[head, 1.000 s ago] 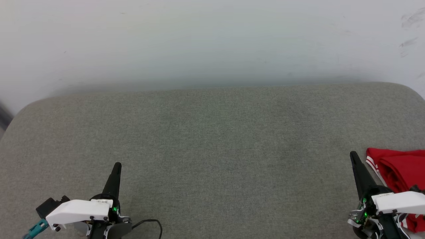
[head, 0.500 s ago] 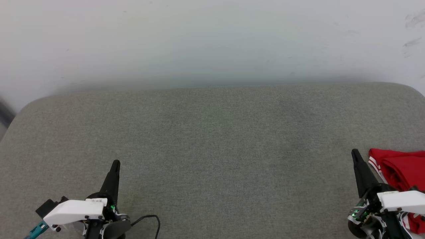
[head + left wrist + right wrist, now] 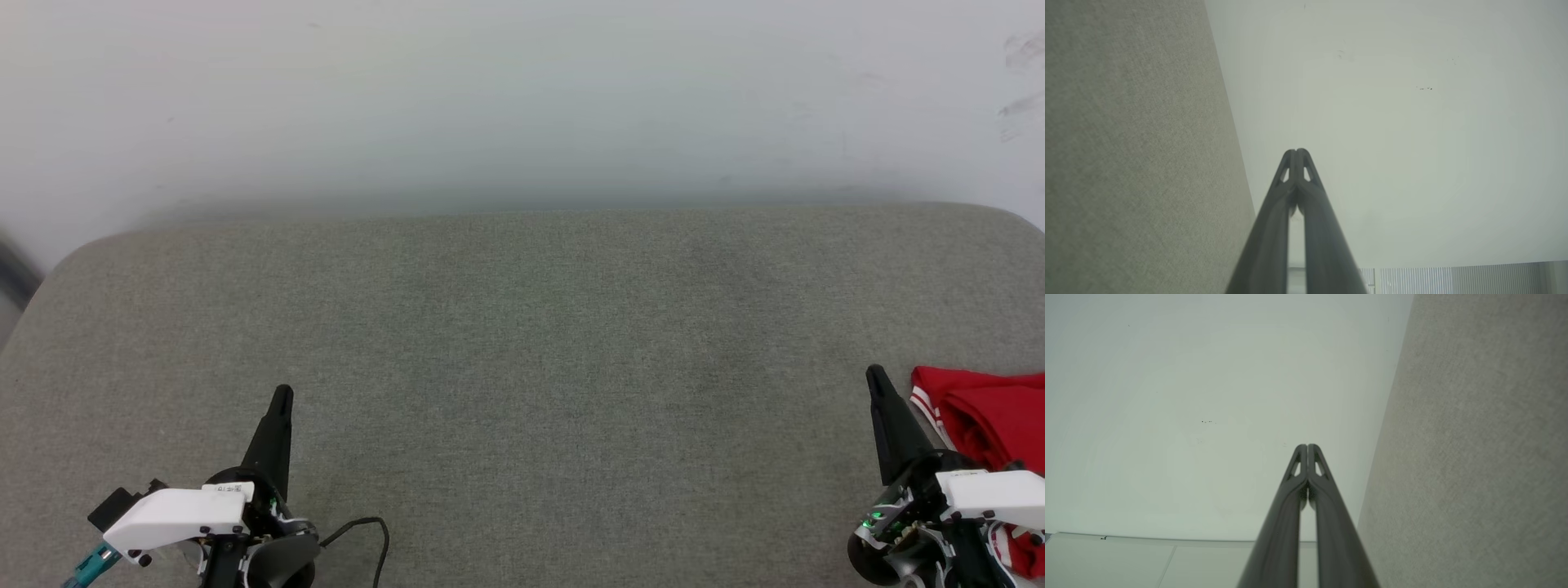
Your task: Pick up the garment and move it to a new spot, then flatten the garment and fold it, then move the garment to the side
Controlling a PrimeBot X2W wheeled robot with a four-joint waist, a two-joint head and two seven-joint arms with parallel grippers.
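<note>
Slightly higher in the head view than a second ago, the left gripper [image 3: 282,394] and the right gripper [image 3: 875,373] seem to have hardly moved. The wall marks and the cloth have slid a touch to the right together, so the camera has shifted, not the cloth. A pale wall [image 3: 522,98] stands behind a broad grey padded bench [image 3: 522,327]. The red shirt [image 3: 992,416], its striped trim showing, lies gathered at the bench's right edge, likely parked there as the task's last step, out of the working middle. The right gripper is just beside it and the left well apart. Each has its fingers pressed together on nothing, which suggests both are at rest.
</note>
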